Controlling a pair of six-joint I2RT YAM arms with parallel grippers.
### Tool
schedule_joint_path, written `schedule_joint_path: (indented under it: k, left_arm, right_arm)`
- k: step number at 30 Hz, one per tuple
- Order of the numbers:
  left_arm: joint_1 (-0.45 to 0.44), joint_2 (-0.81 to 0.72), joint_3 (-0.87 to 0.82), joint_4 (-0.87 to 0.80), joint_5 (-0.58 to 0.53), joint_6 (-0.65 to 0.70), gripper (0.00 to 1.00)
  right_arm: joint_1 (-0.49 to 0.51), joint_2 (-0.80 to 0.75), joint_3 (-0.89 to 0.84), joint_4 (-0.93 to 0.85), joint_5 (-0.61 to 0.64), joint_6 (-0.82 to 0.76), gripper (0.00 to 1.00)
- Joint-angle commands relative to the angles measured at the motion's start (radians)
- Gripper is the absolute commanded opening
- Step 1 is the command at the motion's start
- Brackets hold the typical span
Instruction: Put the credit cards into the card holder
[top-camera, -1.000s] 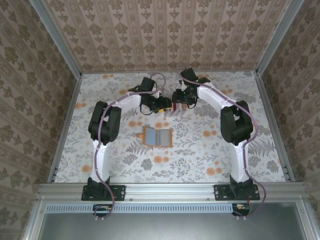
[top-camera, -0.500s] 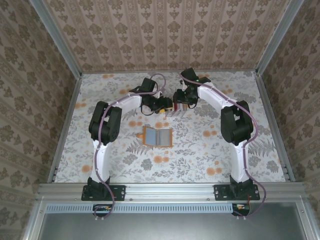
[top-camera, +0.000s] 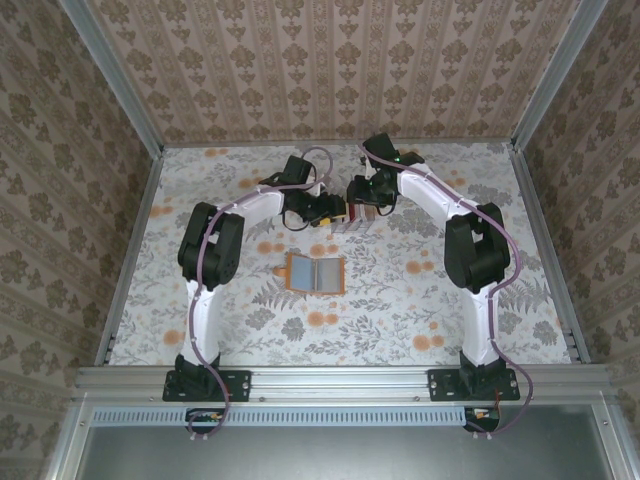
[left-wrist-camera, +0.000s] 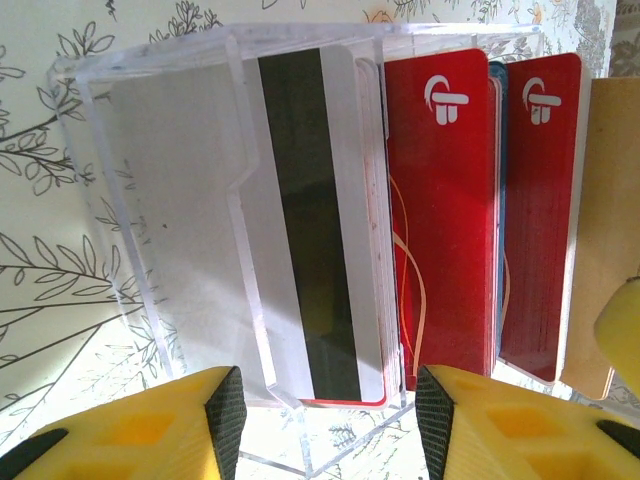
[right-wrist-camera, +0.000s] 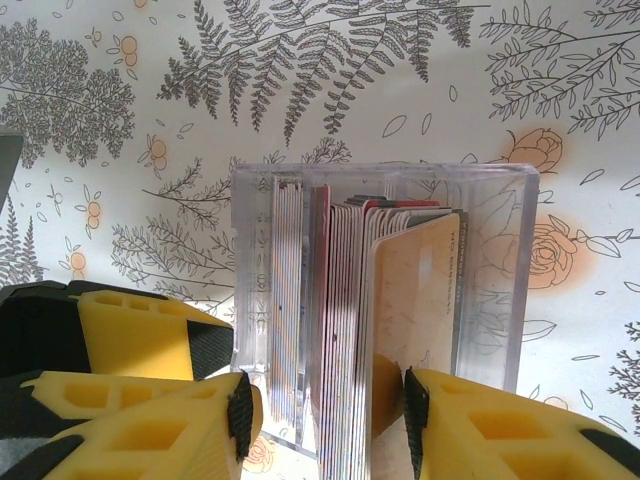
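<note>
Table (top-camera: 400, 300) is covered edge to edge w/ a pale floral print, ferns + orange blossoms. Two things sitting on it afaict. The orange card holder (top-camera: 315, 272) is flipped open, grey-blue inside up, roughly mid-table. A clear rack (right-wrist-camera: 500, 250) stands further back, close to it, upright & stuffed w/ cards (left-wrist-camera: 440, 200) on edge.

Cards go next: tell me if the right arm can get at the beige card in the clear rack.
Probably yes: the right gripper straddles the stack, jaws open, and the beige card sits outermost, uncovered.
</note>
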Motion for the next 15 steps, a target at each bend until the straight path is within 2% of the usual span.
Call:
schedule_joint_path:
  k: [1,8,10,15]
  left_arm:
    - [-0.015,0.007,-0.011,0.031,0.025,-0.014,0.51]
    - [-0.015,0.007,-0.013,0.028,0.026,-0.012,0.51]
    - [-0.015,0.005,-0.015,0.028,0.024,-0.011,0.51]
    - [-0.014,-0.001,-0.021,0.024,0.021,-0.009,0.51]
  right_arm:
    - [0.01,-0.039,-0.011,-0.025,-0.008,-0.017,0.43]
    - [0.003,-0.041,-0.017,-0.034,0.0,-0.026,0.38]
    - [-0.002,-0.047,-0.027,-0.03,-0.004,-0.026,0.3]
    - [-0.01,-0.058,-0.043,-0.02,-0.01,-0.025,0.17]
